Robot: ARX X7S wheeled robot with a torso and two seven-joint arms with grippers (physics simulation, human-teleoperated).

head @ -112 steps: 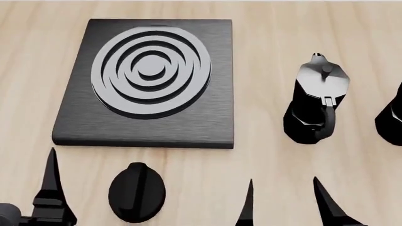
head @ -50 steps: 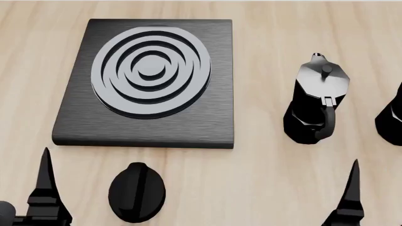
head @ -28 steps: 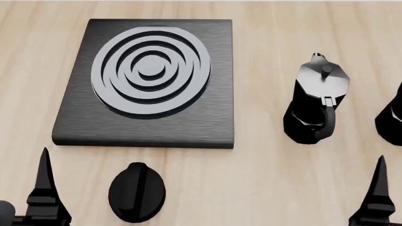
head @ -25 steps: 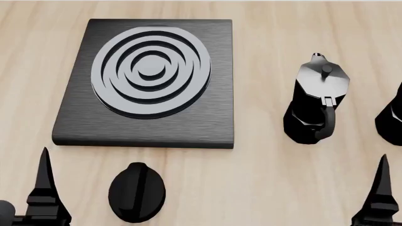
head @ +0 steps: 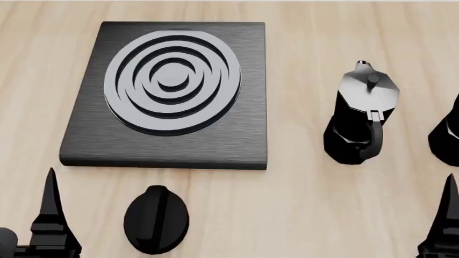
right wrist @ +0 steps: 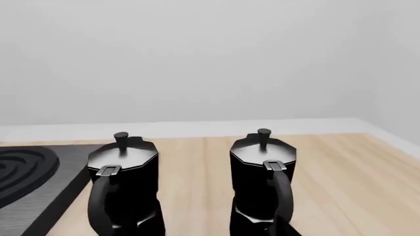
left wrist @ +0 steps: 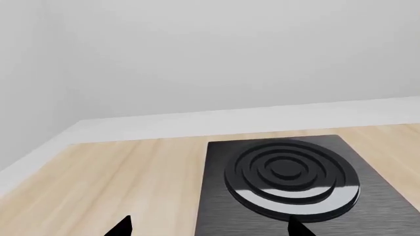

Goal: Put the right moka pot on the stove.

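The stove (head: pixel 172 91) is a flat black slab with grey burner rings at the table's left; it also shows in the left wrist view (left wrist: pixel 288 182) and at the edge of the right wrist view (right wrist: pixel 26 172). Two black moka pots stand to its right. The right moka pot (right wrist: pixel 262 177) is cut off at the head view's right edge (head: pixel 448 134). The other pot (head: pixel 362 115) stands nearer the stove (right wrist: pixel 123 182). My right gripper (right wrist: pixel 196 232) is open, short of both pots; one finger (head: pixel 446 226) shows. My left gripper (left wrist: pixel 210 230) is open and empty before the stove's near edge.
A small round black knob (head: pixel 156 217) lies on the wooden table (head: pixel 301 204) in front of the stove, between my two grippers. One left finger (head: pixel 50 215) stands at the lower left. A white wall rises behind the table's far edge.
My right gripper has moved to the right, from the bottom middle of the head view to its right edge. The left gripper has barely shifted. The pots and stove have not moved.
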